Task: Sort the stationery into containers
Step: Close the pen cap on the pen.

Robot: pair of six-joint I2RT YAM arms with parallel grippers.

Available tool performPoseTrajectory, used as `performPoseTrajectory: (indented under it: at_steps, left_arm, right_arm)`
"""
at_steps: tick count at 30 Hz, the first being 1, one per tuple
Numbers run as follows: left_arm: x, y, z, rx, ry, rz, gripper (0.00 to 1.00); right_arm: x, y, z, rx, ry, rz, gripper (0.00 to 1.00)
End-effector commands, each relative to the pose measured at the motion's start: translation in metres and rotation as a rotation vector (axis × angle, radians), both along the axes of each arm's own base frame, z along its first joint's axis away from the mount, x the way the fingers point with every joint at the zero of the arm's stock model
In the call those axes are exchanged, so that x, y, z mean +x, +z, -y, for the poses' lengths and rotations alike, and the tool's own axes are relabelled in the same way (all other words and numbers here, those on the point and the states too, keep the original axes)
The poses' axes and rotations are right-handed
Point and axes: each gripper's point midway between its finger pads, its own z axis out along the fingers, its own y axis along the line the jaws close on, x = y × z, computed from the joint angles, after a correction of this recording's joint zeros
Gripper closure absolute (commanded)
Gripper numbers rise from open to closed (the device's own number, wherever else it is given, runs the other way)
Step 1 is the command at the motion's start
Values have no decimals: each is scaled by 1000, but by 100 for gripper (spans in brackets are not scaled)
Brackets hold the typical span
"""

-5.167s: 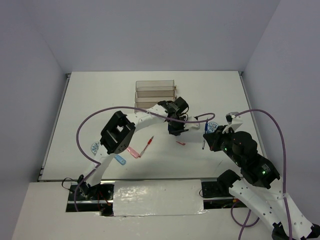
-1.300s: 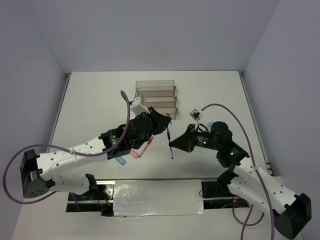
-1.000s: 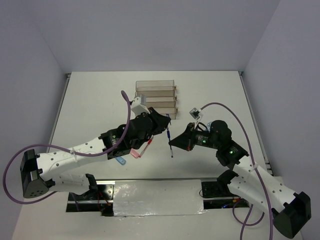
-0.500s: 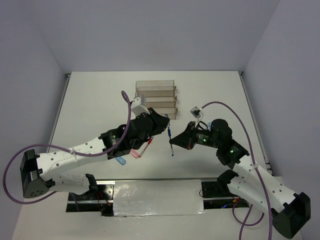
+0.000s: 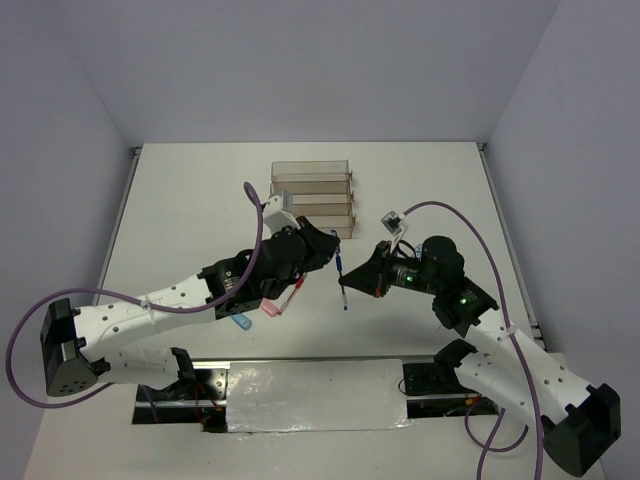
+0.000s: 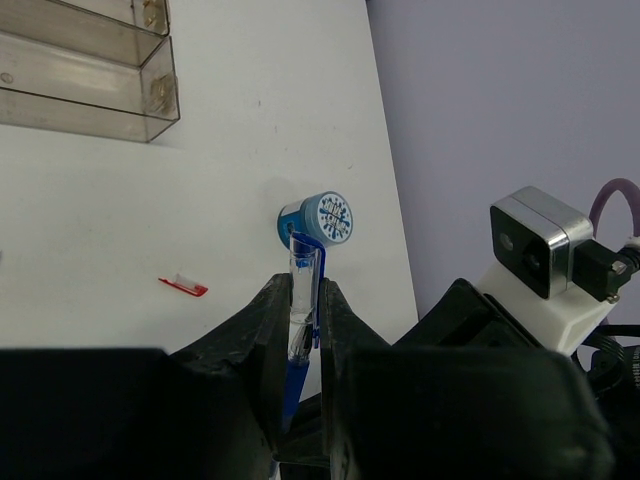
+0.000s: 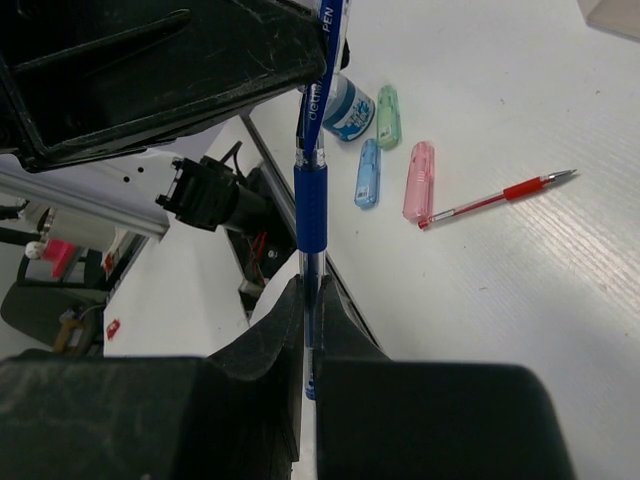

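Above the desk, the blue pen is clamped by left fingers near its clip, right fingers on its clear barrel. Probably light, stiff, slick; its rubber sleeve grips best.

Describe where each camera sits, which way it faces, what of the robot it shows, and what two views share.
Top external: above and behind the robot, looking down on the table; the left arm and right arm show.
Left wrist: on the left arm, looking past the left end effector to a blue patterned roll and the trays.
Right wrist: on the right arm, looking past the right end effector to a red pen.
Shared: both wrist views show the blue pen that each end effector grips.
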Motion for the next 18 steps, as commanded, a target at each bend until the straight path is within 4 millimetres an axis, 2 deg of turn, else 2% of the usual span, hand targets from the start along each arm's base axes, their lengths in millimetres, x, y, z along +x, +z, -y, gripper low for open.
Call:
performPoseTrajectory:
  at_steps: [1,18]
  left_arm:
    - [2,8,2,-21,-11,32,100]
    - [-3,2,9,17,-77,55,100]
  right_arm:
    - [6,25,0,26,-7,72,100]
    - [17,27,4,-1,-23,70,100]
